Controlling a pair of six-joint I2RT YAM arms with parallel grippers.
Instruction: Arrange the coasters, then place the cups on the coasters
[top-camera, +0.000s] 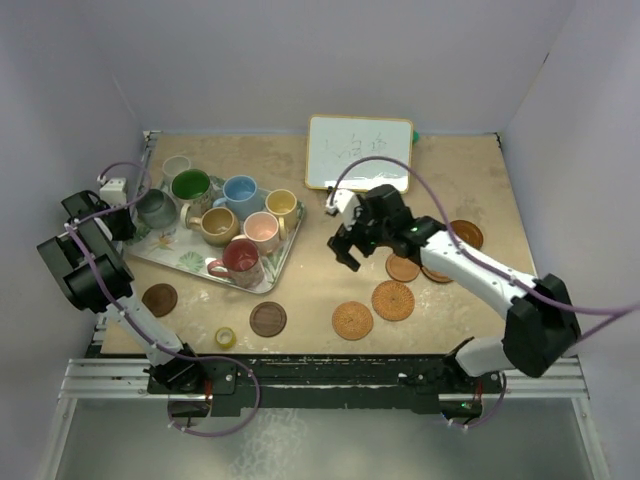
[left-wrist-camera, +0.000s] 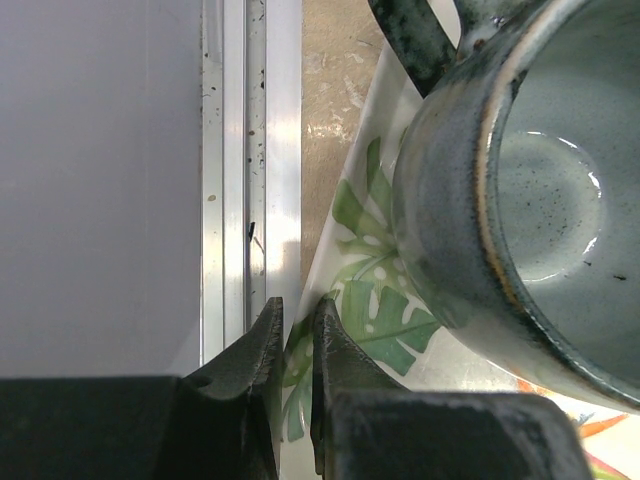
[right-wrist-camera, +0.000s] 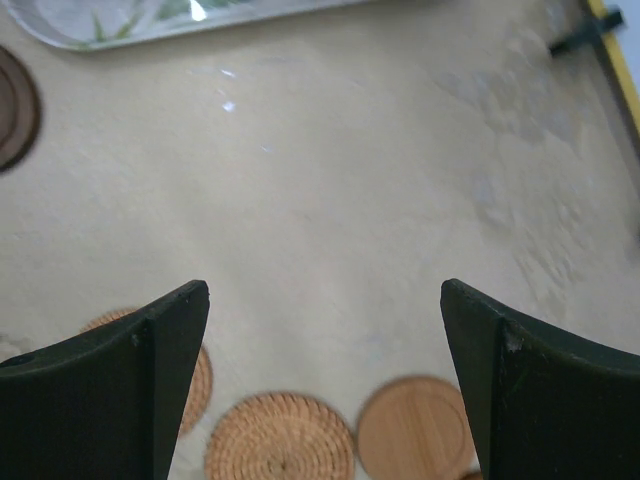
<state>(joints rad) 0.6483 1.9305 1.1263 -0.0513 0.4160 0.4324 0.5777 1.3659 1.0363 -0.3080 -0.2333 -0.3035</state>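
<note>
Several cups stand on a leaf-patterned tray (top-camera: 272, 268) at the left: white (top-camera: 177, 166), green-lined (top-camera: 191, 185), light blue (top-camera: 240, 190), yellow (top-camera: 282, 203), tan (top-camera: 217, 225), pink (top-camera: 262, 230), red (top-camera: 240, 258) and grey (top-camera: 157, 208). My left gripper (top-camera: 128, 225) is shut on the tray's left rim (left-wrist-camera: 390, 320), beside the grey cup (left-wrist-camera: 520, 200). Coasters lie loose on the table: woven ones (top-camera: 352, 320) (top-camera: 393, 300), wooden ones (top-camera: 403, 268) (top-camera: 466, 234), dark ones (top-camera: 267, 318) (top-camera: 159, 299). My right gripper (top-camera: 345, 252) hangs open over bare table, above a woven coaster (right-wrist-camera: 280, 437) and a wooden one (right-wrist-camera: 415, 430).
A whiteboard (top-camera: 359, 153) lies at the back centre. A small yellow tape roll (top-camera: 226, 337) sits near the front edge. A metal rail (left-wrist-camera: 250, 170) runs along the table's left side, close to the tray. White walls enclose the table.
</note>
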